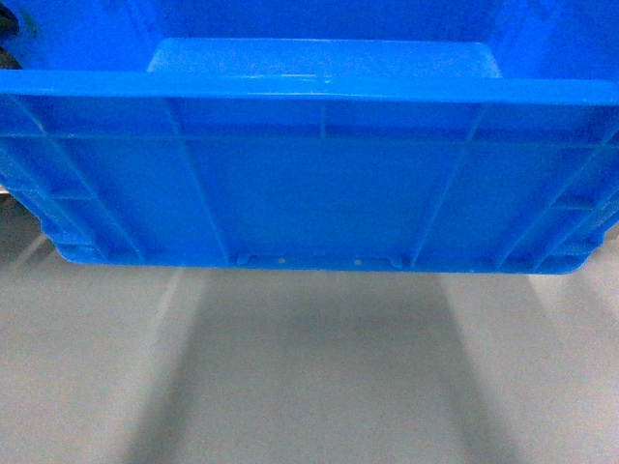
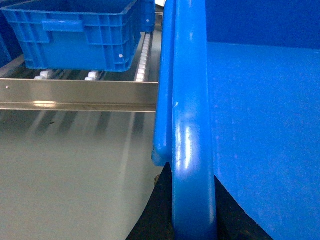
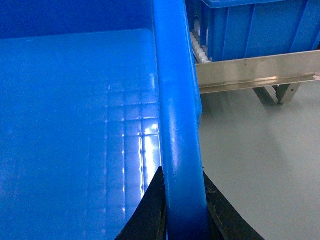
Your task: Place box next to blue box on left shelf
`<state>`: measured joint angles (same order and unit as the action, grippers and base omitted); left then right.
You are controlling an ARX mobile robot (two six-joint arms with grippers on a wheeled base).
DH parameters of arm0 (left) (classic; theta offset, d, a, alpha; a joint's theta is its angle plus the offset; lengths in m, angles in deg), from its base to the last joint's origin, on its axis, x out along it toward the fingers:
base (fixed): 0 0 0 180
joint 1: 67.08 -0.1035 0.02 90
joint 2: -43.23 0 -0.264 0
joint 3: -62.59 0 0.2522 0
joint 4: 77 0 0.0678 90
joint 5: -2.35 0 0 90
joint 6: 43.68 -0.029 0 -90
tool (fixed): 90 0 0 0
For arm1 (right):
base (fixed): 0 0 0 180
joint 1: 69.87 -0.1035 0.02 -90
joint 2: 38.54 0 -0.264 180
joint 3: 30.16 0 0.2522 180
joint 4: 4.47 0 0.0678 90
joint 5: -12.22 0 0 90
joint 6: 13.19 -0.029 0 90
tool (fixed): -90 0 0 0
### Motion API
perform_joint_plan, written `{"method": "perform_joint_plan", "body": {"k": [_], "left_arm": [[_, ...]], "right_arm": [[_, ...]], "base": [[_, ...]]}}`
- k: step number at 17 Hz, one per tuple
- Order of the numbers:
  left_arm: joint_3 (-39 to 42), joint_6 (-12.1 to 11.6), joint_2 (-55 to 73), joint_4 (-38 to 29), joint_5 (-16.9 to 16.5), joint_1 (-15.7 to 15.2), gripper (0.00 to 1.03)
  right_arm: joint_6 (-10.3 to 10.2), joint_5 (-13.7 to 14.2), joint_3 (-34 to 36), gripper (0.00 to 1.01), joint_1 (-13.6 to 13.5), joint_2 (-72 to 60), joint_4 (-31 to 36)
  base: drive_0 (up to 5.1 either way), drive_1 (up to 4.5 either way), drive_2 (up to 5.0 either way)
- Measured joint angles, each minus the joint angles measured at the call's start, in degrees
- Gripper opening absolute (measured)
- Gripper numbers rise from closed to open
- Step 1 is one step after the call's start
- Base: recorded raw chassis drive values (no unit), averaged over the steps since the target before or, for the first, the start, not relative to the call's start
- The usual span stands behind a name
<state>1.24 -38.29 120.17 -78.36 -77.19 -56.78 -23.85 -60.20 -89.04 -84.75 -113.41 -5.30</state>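
- The large bright blue rectangular plastic crate (image 1: 319,164) fills the upper half of the head view, its ribbed outer wall facing the camera, with grey floor (image 1: 309,377) below it; it looks to be carried clear of the ground.
- The left gripper (image 2: 192,220) straddles the crate's thick glossy rim at the bottom centre of the left wrist view, one dark finger (image 2: 155,215) on each side, closed onto it.
- The right gripper (image 3: 182,215) clamps the opposite rim the same way at the bottom of its view, so both arms share the load, long axis running between them.
- The grey metal-framed rack (image 2: 75,95) with white roller tracks lies ahead, crossing the upper left of the left wrist view and the upper right of the right one; the crate is not yet over it.
- Another blue ribbed crate (image 2: 75,35) sits on the rollers at the upper left; the bare lane just beside it, directly ahead, looks to be the target, so the move is probably straight forward.
- Smooth plastic, rigid rim; the rollers will likely let it slide.
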Motion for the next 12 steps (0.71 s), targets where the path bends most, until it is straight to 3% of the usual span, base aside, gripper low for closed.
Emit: {"method": "perform_joint_plan", "body": {"k": [12], "left_arm": [[-0.02,0.09,0.0,-0.13,0.0,0.0,0.08]], "right_arm": [[0.02,0.0,0.0,0.1,0.0,-0.02,0.07]], "base": [[0.1,4.15,-3.9]]}}
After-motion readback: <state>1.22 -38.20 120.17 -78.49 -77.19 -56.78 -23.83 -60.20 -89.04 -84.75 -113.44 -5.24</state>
